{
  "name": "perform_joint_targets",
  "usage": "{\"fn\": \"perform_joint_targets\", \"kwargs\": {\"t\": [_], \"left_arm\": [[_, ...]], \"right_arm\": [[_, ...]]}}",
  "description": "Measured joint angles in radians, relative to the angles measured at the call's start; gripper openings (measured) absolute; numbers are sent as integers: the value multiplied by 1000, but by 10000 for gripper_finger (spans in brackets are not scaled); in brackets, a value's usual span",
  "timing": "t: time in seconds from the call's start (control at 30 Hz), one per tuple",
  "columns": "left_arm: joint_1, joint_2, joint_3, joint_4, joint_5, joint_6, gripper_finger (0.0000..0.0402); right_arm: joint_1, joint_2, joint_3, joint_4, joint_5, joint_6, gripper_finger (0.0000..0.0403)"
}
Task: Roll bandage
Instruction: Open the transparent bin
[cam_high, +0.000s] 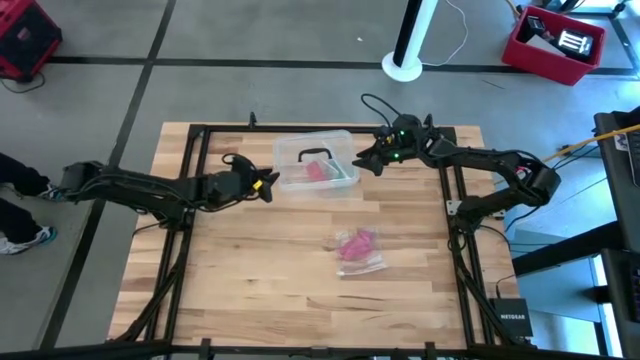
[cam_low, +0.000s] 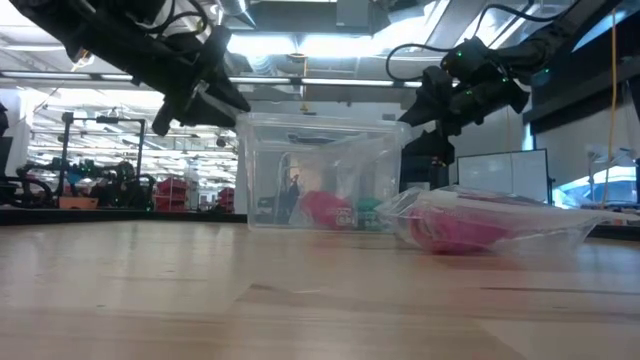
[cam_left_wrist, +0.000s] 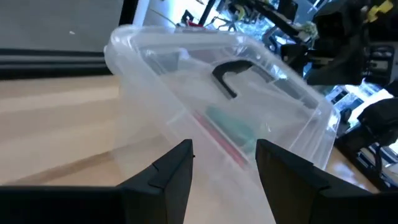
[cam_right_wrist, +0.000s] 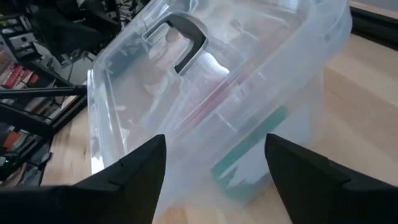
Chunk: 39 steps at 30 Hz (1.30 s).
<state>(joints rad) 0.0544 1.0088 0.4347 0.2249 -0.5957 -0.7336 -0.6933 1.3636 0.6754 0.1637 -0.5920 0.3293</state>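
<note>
Nearest us, the bandage (cam_high: 354, 243) sits bunched inside a crumpled clear wrapper (cam_high: 366, 262) on the table (cam_high: 260, 290), near-right of centre, untouched. Farther back we see a clear plastic box (cam_high: 315, 165) with a dark handle, pink and green contents inside. Our left gripper (cam_high: 267, 184) hovers just left of the box, fingers spread. Right gripper (cam_high: 361, 160) hovers just right of it, also spread, holding nothing.

White lettering, apparently "NETGEAR", on a small black box (cam_high: 511, 318) at the table's right front corner
</note>
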Motion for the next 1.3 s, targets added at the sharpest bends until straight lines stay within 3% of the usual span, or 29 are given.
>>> {"fn": "perform_joint_targets", "kwargs": {"t": [0.3,0.57,0.97,1.17,1.3], "left_arm": [[25,41,-2,-3,-15,-18,166],[10,42,-2,118,15,122,166],[-2,27,-2,90,44,212,166],[-2,-121,35,-6,53,286,166],[15,-182,35,-192,45,187,166]], "right_arm": [[1,0,0,11,5,5,273],[102,0,-1,35,29,7,273],[118,0,75,2,-3,47,272],[117,0,81,-16,-3,73,272],[117,0,81,-7,6,82,272]]}}
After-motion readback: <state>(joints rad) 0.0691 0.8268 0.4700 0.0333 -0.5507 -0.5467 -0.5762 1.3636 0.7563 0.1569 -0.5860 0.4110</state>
